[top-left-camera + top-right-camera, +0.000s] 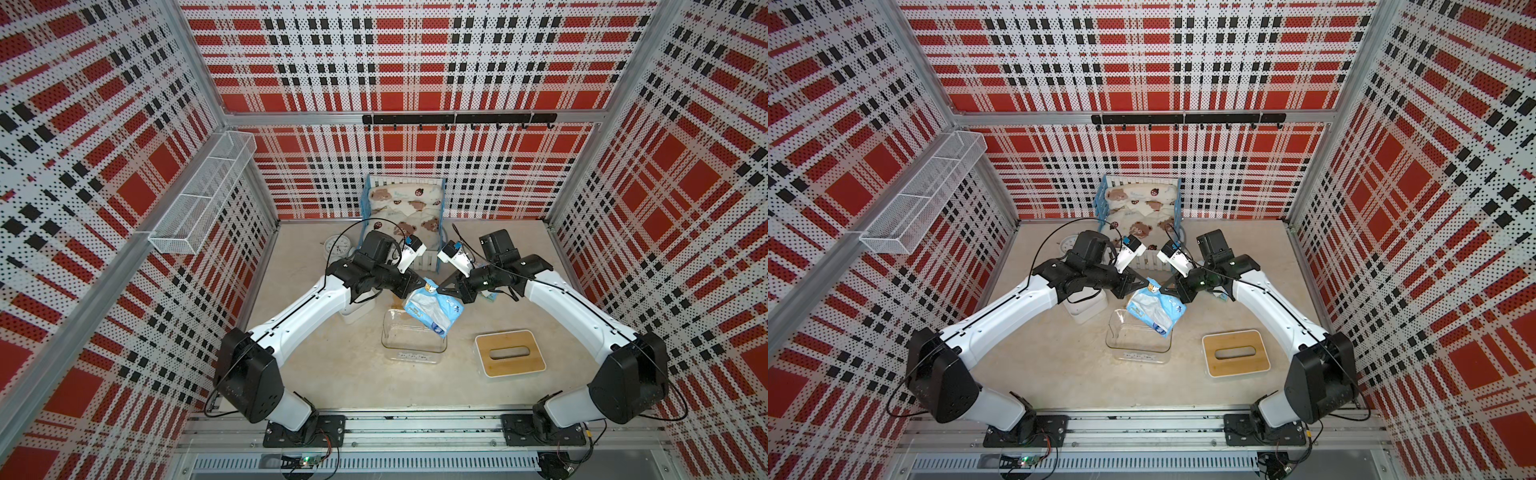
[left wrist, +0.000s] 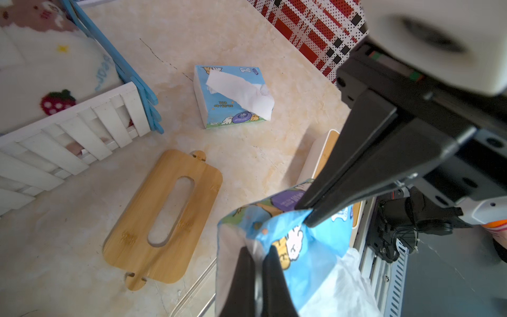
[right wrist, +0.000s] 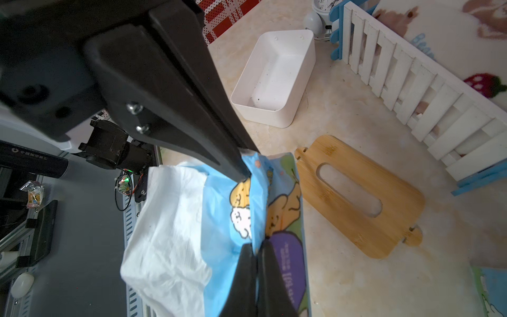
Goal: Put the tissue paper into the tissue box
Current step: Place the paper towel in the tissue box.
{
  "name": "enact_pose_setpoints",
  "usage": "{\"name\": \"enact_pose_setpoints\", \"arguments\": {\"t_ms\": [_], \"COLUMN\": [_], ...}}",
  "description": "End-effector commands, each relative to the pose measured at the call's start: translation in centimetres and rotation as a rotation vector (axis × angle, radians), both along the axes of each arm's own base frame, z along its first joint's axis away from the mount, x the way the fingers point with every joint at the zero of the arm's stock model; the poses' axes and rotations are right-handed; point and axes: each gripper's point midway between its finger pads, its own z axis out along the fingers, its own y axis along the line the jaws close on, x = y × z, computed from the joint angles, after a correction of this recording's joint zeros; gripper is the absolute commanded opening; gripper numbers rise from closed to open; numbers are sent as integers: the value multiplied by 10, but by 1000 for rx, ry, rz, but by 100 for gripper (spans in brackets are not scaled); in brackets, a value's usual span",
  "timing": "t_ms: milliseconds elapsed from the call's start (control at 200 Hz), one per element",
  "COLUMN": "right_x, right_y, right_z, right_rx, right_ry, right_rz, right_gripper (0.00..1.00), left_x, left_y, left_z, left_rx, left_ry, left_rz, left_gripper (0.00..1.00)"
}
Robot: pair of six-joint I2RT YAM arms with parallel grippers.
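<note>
The tissue paper is a soft light-blue printed pack with white sheets bulging out. It hangs tilted in the air over the far end of a clear, open tissue box. My left gripper is shut on the wrapper's upper edge. Close beside it, my right gripper is also shut on that same upper edge of the pack. The two sets of fingers meet over the pack from opposite sides.
A loose bamboo lid lies flat below the grippers. An open white box sits under the left arm, and a white box with a slotted bamboo lid stands right. Another tissue pack lies near the doll bed.
</note>
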Motion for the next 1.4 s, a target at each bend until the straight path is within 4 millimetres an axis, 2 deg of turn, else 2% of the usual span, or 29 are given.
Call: {"name": "enact_pose_setpoints", "arguments": {"t_ms": [0,100,205,301,316,371,481,596,767,947,1278,1393], "right_x": [6,7,9,11,11,12,13,19,33,43,45,47], "right_y": [7,3,-1,-5,-5,-7,-10,-13,-20,-32,-38,-41], "right_z": [16,17,21,30,32,39,54,56,41,25,12,7], "right_rx": [37,24,20,35,38,55,88,87,55,10,-21,-47], "right_ry": [-45,-40,-33,-30,-30,-31,-40,-35,-23,-29,-34,-33], "right_rz": [-4,-40,-89,-144,-153,-182,-223,-273,-366,-463,-487,-503], "right_gripper": [0,0,20,32,40,52,66,83,87,88,88,88], "left_x": [-5,-2,-1,-4,-5,-8,-14,-25,-31,-29,-27,-33], "left_y": [3,15,31,45,48,58,75,78,76,69,61,54], "left_z": [-6,-4,8,16,16,16,9,-1,-19,-36,-69,-72], "left_rx": [-12,-40,-110,-143,-144,-157,-190,-242,-246,-230,-144,-148], "left_ry": [53,78,102,103,106,121,185,261,315,348,362,390], "left_rz": [6,69,161,241,256,303,396,458,510,515,536,500], "left_gripper": [0,0,0,0,0,0,0,0,0,0,0,0]}}
